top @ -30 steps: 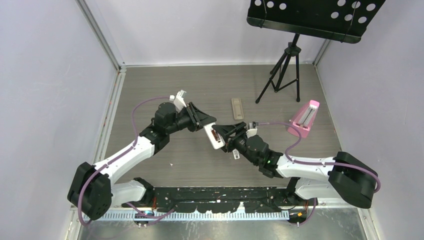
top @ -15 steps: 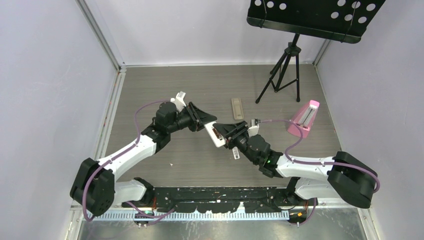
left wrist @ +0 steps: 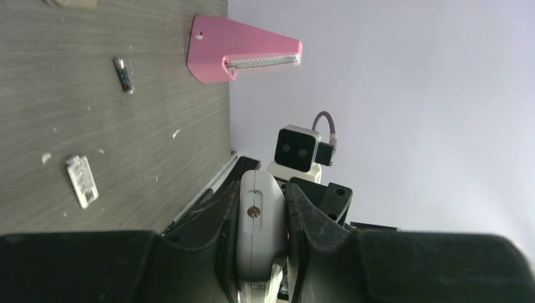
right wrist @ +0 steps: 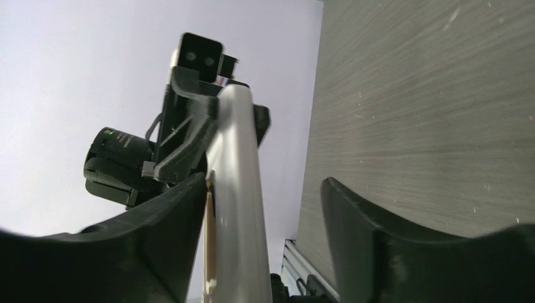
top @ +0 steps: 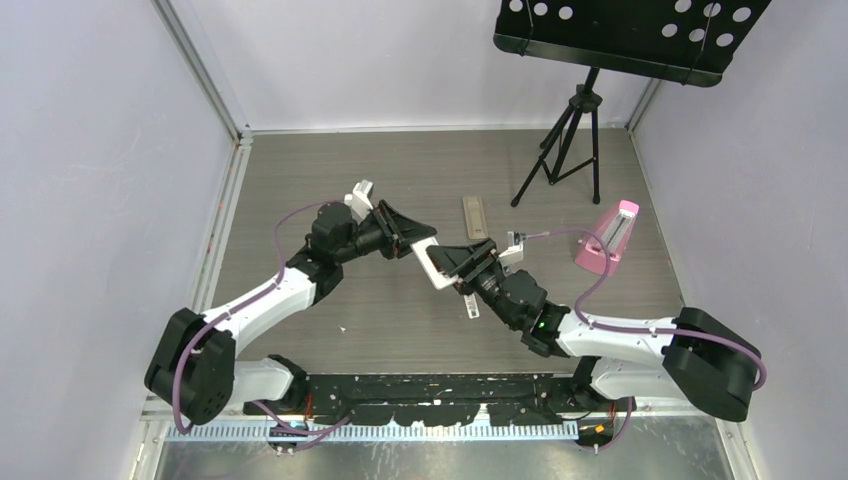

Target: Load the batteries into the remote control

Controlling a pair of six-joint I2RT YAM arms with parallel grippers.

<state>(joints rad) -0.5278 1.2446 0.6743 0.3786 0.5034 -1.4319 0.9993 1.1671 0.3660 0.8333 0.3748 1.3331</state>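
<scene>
1. At the bottom edge of the top view: both arm bases, with the arms bending up towards mid-frame.
2. At mid-frame: left gripper (top: 408, 243), clamped on one end of the white remote control (top: 430, 264). In the left wrist view, jaws pressed against both long sides of the bar.
3. Just right of that: right gripper (top: 462, 262), jaws apart around the remote's other end. In the right wrist view, touches the bar only with the finger at lower left. Clear gap to the finger at lower right. Thin tan strip between the touching finger and the bar, possibly the remote's beige face, but too edge-on to tell.
4. Just below the right gripper in the top view: small white tag (top: 470, 305), flat on the table (top: 300, 170).
5. Upper left of the left wrist view: one dark battery (left wrist: 123, 74), flat on the table, well apart from both grippers, between the tag and the pink wedge (left wrist: 246, 57).
6. Above centre in the top view: tan bar (top: 476, 216), lying flat near the tripod feet.
7. Top right, against the back wall: black music stand (top: 630, 35).
</scene>
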